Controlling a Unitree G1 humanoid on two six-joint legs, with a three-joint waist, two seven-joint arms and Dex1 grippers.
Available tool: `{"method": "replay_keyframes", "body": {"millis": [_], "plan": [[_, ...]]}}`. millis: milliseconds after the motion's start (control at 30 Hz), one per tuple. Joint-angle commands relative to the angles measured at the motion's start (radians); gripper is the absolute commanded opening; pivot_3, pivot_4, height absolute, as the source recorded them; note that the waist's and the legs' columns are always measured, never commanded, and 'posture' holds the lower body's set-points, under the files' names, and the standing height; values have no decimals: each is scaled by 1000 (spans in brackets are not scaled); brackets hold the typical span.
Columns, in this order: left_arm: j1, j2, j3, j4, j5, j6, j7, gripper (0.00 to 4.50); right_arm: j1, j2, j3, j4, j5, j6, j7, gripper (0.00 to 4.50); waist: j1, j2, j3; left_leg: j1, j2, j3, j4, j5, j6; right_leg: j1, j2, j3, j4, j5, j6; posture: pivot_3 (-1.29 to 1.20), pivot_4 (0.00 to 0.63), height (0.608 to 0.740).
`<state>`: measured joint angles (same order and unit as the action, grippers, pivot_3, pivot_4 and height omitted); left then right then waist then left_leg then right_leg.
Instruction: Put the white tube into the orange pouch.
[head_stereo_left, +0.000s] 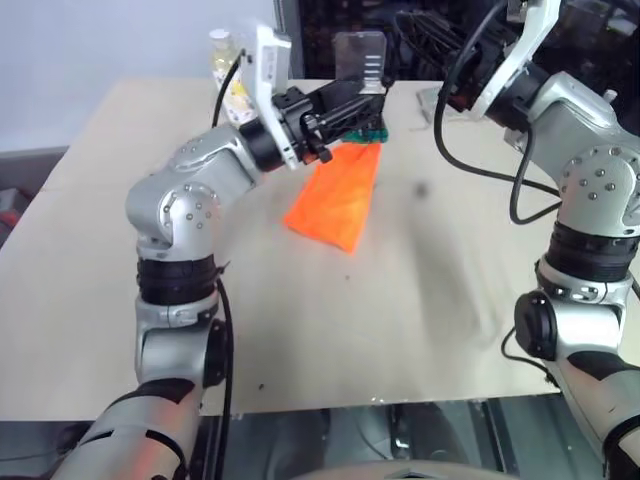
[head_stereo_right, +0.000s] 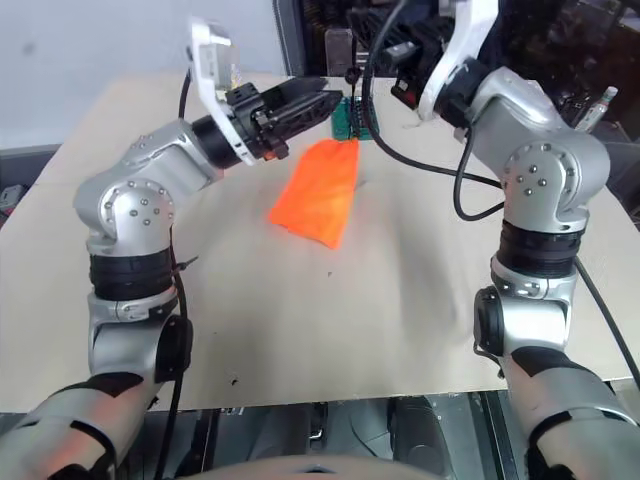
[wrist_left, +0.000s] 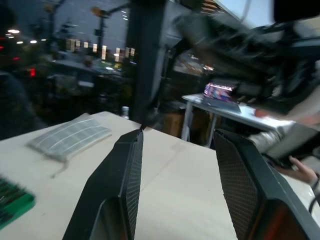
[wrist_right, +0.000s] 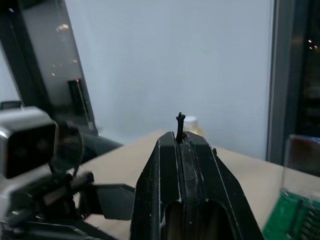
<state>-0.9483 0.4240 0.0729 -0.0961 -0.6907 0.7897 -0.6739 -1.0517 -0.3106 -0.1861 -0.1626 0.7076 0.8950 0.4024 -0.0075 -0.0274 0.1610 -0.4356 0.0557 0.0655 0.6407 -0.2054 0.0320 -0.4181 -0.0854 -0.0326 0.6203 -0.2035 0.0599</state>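
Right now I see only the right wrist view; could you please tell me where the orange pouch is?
Observer: The orange pouch lies on the table, just beneath the left gripper.
Operator: Thank you. Is that gripper holding it?
Observer: No. Its fingers stand apart with nothing between them.
Operator: Is anything else on the table near the far side?
Observer: A grey checked cloth lies there, beyond the green board.
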Motion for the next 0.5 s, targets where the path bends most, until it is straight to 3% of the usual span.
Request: {"method": "replay_keyframes", "body": {"millis": [33,300,500], "plan": [[-60,15,-35,19,51,-52,-32,2265,-12,-7,1,-76,28,6,-14,0,-4,0,0,0,0,0,0,0,0,0,0,0,0,0,0,0,150,740],[-159,-36,-83,163,188,-183,-15,2265,-12,-7,15,-127,42,35,-51,0,-3,0,0,0,0,0,0,0,0,0,0,0,0,0,0,0,150,740],[-166,-48,-53,152,181,-182,-17,2265,-7,-10,14,-123,38,29,-69,0,-4,0,0,0,0,0,0,0,0,0,0,0,-1,0,0,0,150,740]]}}
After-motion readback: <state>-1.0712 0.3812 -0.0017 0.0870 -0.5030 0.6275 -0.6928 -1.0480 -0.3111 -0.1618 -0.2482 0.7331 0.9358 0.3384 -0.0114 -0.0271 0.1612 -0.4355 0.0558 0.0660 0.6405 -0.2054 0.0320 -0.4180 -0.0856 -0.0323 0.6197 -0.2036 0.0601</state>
